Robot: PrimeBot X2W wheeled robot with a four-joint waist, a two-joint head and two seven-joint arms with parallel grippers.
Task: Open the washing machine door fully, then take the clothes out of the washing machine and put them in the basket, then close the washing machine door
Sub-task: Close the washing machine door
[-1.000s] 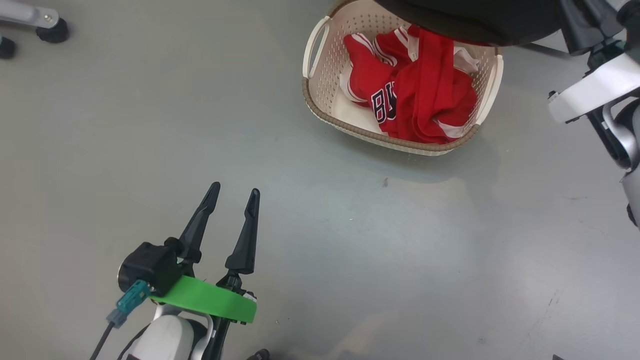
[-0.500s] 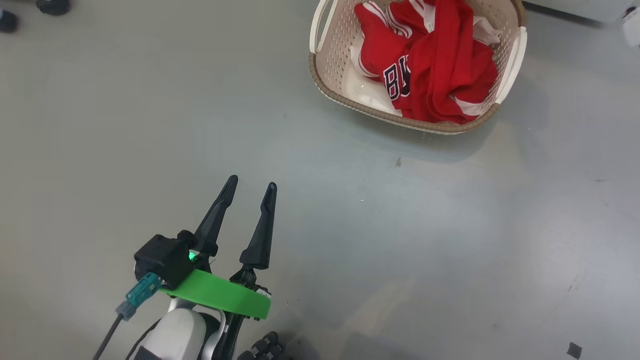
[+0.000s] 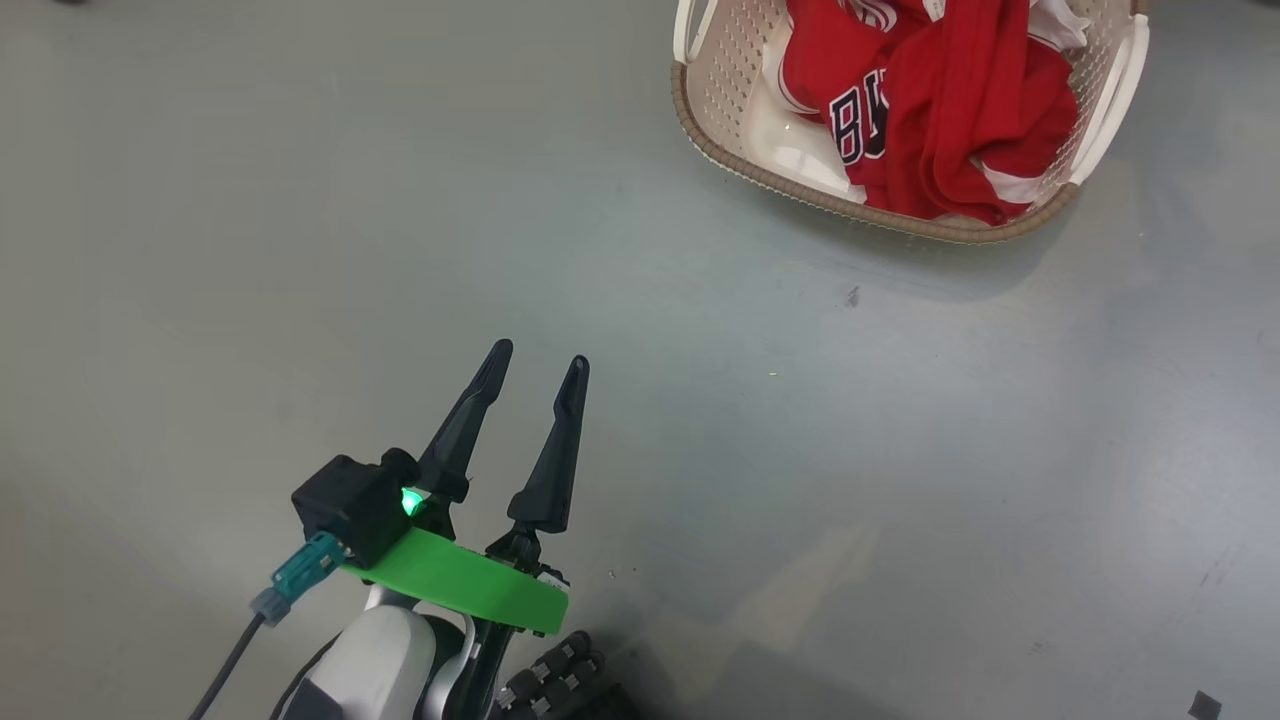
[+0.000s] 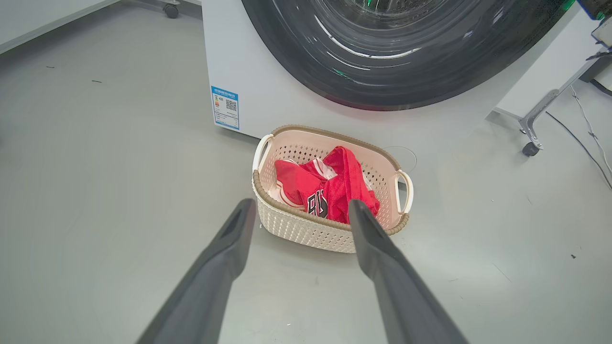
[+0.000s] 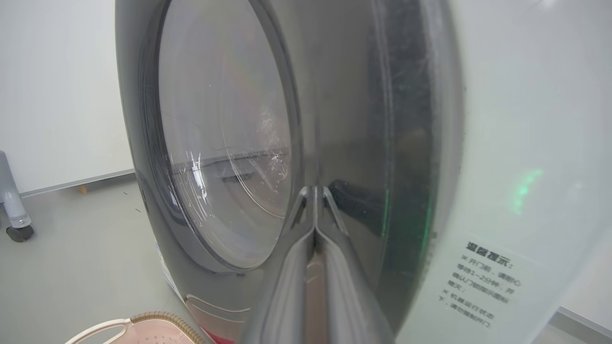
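Observation:
The cream basket (image 3: 760,180) stands on the grey floor at the head view's upper right, with the red clothes (image 3: 940,110) heaped inside. My left gripper (image 3: 537,358) hovers open and empty over the floor, well short of the basket (image 4: 306,229); the clothes (image 4: 330,186) show between its fingers. Behind the basket rises the white washing machine (image 4: 248,71), its black-rimmed door (image 4: 382,81) lying close against the front. My right gripper (image 5: 315,190) is shut on nothing, its tips at the door's dark rim (image 5: 344,143) beside the glass bowl (image 5: 224,143).
A blue label (image 4: 224,107) sits low on the machine's left front. A wheeled frame leg (image 4: 528,143) and cables lie on the floor right of the machine. Another caster (image 5: 19,229) stands by the wall. My base's dark wheel (image 3: 560,680) is just below the left gripper.
The head camera has swung, so the basket now sits higher and further right in the picture. The door's black edge and my right arm have passed out of that view. Left gripper stays open.

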